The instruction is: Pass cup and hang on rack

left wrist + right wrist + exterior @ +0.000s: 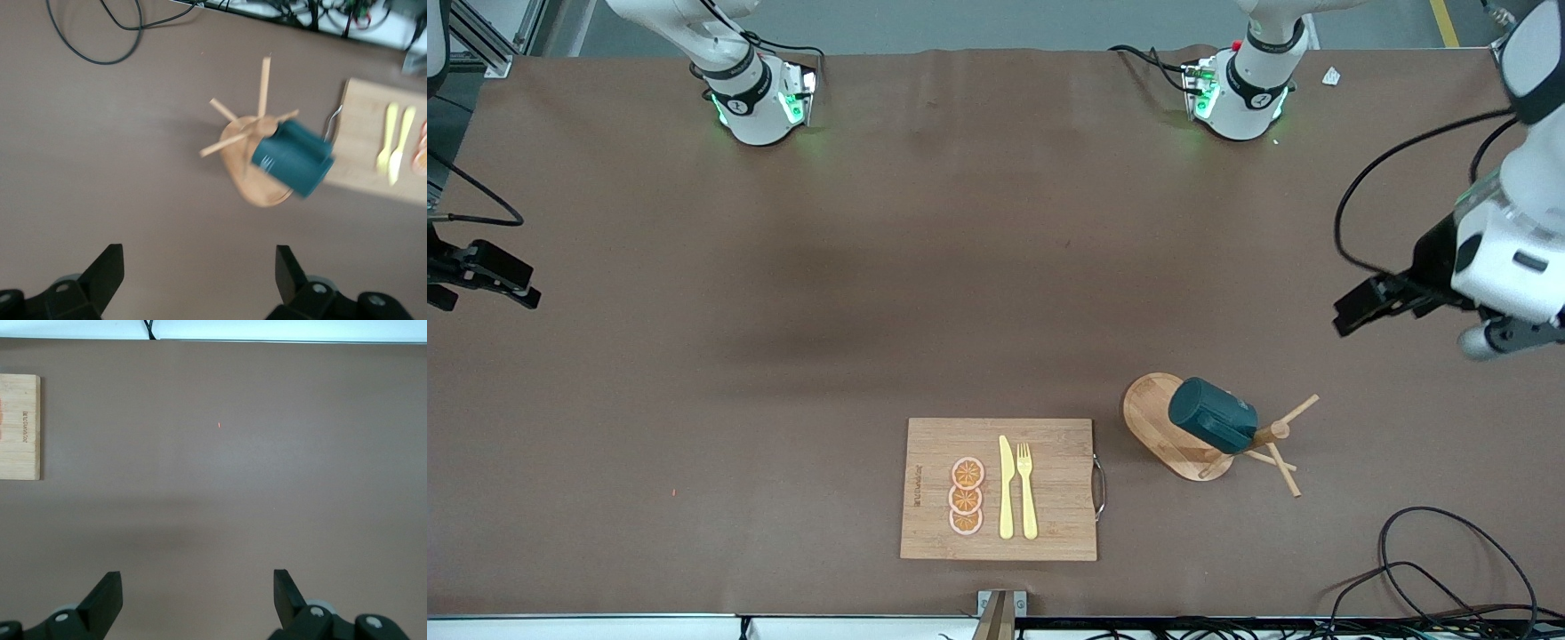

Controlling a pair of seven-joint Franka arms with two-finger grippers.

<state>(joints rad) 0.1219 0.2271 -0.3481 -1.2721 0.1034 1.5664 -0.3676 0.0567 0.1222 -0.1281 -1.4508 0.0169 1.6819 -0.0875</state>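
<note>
Teal cup (1213, 414) – tilted on rack (1165, 425)

Bamboo cutting board (1000, 489) bears orange slices (966, 496), yellow knife (1006, 487), yellow fork (1027, 489).

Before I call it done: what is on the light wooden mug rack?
The dark teal-green cup hangs on the light wooden mug rack, over its oval base. The cup covers the peg that carries it. Both grippers, left and right, are open and clear.
</note>
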